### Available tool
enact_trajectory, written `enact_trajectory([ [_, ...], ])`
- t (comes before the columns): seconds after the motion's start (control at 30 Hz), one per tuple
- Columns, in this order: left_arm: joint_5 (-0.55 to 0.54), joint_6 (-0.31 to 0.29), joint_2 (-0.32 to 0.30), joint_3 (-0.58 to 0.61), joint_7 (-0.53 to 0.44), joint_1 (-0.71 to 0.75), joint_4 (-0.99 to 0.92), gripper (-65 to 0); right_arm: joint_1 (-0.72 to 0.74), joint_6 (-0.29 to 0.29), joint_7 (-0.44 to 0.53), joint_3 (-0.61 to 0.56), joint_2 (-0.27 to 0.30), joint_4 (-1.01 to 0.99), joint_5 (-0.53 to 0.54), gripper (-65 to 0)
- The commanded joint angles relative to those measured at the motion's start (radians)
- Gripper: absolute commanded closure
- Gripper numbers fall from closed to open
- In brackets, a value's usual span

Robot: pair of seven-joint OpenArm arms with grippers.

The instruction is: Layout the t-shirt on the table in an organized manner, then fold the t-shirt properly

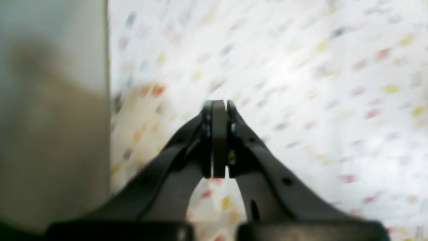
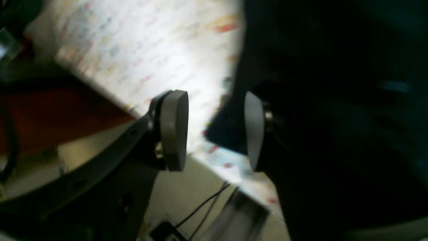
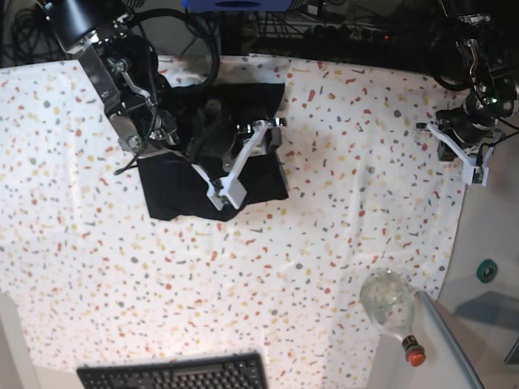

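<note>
the t-shirt lies as a compact folded block at upper left of the table. the right gripper hovers over it, jaws parted, empty (probably about to grasp). the left gripper, pinched closed, waits at the right edge.

Black t-shirt at eleven o'clock, plain, no print. Around it the desk shows white cloth flecked red, orange, yellow and grey. Black keyboard at six o'clock; clear bottle with a red cap at five o'clock.
</note>
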Motion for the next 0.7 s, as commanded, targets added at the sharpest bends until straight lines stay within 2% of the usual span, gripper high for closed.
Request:
enact_trajectory([
  [0.0,-0.006,0.005,-0.036,-0.03,-0.023,-0.018,-0.009,0.0,0.017,0.006,0.007,0.0,0.004,0.064,0.008,-26.3],
  [0.07,-0.007,0.004,-0.059,-0.071,-0.023,-0.021,-0.056,0.0,0.011,0.006,-0.002,0.003,0.012,0.147,0.007,-26.3],
  [0.13,-0.007,-0.018,-0.082,-0.111,-0.025,-0.021,-0.09,0.0,0.009,0.001,-0.001,0.031,0.058,0.202,0.007,-24.5],
  [0.2,-0.007,-0.076,-0.085,-0.154,-0.025,-0.02,-0.104,0.0,0.011,-0.043,0.005,0.08,0.09,0.203,0.005,-15.6],
  [0.27,-0.003,-0.133,-0.082,-0.21,-0.025,-0.02,-0.112,0.0,0.014,-0.082,0.013,0.129,0.116,0.176,-0.012,0.0],
  [0.37,0.002,-0.171,-0.076,-0.246,-0.02,-0.018,-0.116,0.0,0.017,-0.082,0.05,0.177,0.133,0.084,-0.086,0.0],
  [0.5,-0.006,-0.174,-0.074,-0.246,-0.023,0.005,-0.116,0.0,0.008,-0.08,0.067,0.175,0.127,-0.044,-0.182,0.0],
  [0.67,0.0,-0.176,-0.062,-0.246,-0.025,0.005,-0.116,0.0,-0.017,-0.085,0.067,0.068,0.125,-0.048,-0.198,0.0],
])
